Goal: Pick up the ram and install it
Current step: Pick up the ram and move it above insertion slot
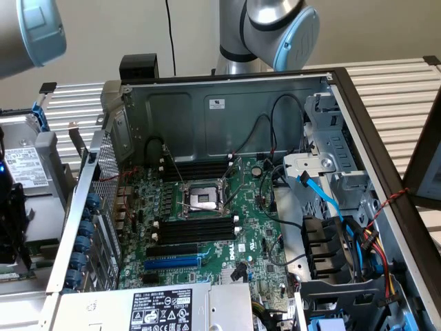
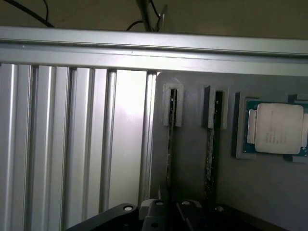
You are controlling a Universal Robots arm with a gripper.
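Ram (image 2: 169, 149), thin, edge-on, standing in grey holder (image 2: 190, 159)

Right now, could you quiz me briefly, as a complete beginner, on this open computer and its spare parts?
1. True or false: the square metal processor socket on the green motherboard has long black slots on two sides.
2. How many thin dark ram sticks stand edge-on in the grey holder plate?
3. What rests beside them? A a silver-lidded processor chip; B a fan; C a screwdriver.
Key: 1 true; 2 two; 3 A.
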